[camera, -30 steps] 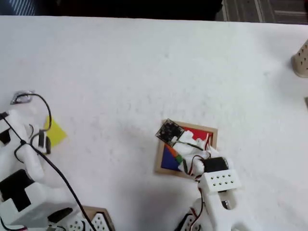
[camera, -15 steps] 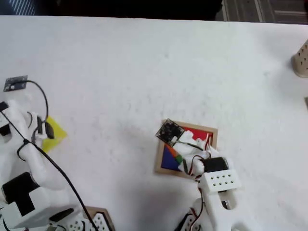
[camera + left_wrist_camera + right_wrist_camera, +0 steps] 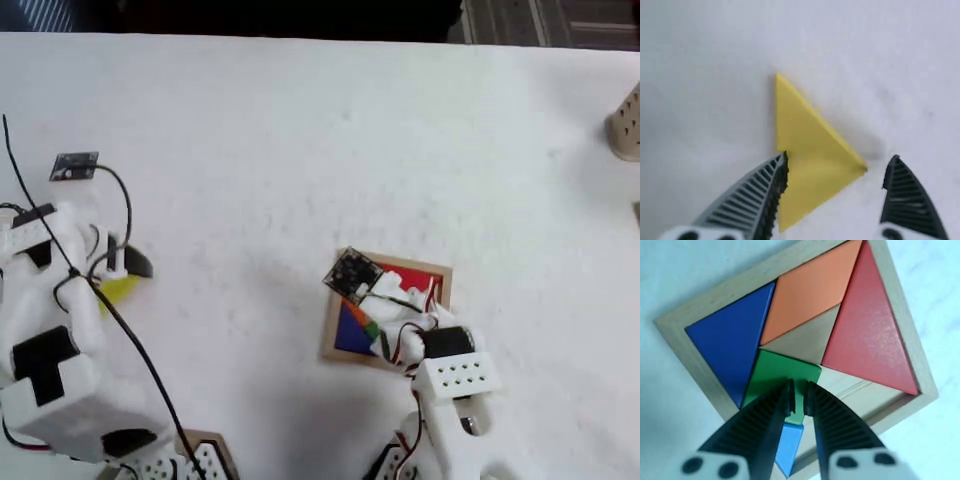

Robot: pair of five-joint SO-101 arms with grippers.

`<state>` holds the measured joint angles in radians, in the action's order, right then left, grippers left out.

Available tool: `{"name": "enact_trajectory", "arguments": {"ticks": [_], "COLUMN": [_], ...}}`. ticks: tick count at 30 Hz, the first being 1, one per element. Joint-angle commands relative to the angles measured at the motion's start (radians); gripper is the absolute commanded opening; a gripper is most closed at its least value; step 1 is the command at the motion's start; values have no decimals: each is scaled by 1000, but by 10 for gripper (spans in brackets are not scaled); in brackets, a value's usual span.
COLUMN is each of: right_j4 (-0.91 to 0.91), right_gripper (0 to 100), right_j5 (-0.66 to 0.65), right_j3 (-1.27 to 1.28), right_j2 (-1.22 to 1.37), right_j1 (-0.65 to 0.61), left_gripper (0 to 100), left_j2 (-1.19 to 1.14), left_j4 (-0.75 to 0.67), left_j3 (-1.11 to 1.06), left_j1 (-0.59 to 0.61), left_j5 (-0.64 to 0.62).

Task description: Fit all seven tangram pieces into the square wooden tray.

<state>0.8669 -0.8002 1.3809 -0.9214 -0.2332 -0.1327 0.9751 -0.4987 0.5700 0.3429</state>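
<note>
The yellow triangle (image 3: 810,150) lies flat on the white table at the left, and a sliver of it (image 3: 117,288) peeks out beside the left arm in the high view. My left gripper (image 3: 839,162) is open low over it, one finger at each side of its near part. The square wooden tray (image 3: 715,297) holds a dark blue triangle (image 3: 730,345), an orange piece (image 3: 810,287), a red triangle (image 3: 865,335), a wood-coloured triangle (image 3: 805,342), a green square (image 3: 777,375) and a light blue triangle (image 3: 787,440). My right gripper (image 3: 799,386) is shut just above the green square.
In the high view the tray (image 3: 332,338) sits right of centre near the front, under the right arm. A perforated wooden object (image 3: 626,125) stands at the right edge. Open white table lies between the yellow triangle and the tray.
The left arm has swung towards the middle of the table and lowered over the yellow triangle, which is now mostly covered in the high view. The right arm has stayed still.
</note>
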Motion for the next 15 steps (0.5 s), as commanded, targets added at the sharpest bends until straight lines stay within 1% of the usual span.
{"name": "enact_trajectory", "arguments": {"ticks": [1, 6, 10, 15], "right_j4": [13, 13, 13, 13], "right_gripper": [45, 45, 45, 45], "right_j5": [-11, -12, -12, -12], "right_j3": [0, 0, 0, 0], "right_j2": [4, 4, 4, 4], "right_j1": [-4, -4, -4, -4], "left_gripper": [309, 309, 309, 295], "left_j2": [-45, -88, -94, -94], "left_j4": [-61, -69, -63, -63], "left_j3": [63, 63, 63, 63], "left_j1": [-15, -10, -10, -15], "left_j5": [29, 58, 110, 121]}}
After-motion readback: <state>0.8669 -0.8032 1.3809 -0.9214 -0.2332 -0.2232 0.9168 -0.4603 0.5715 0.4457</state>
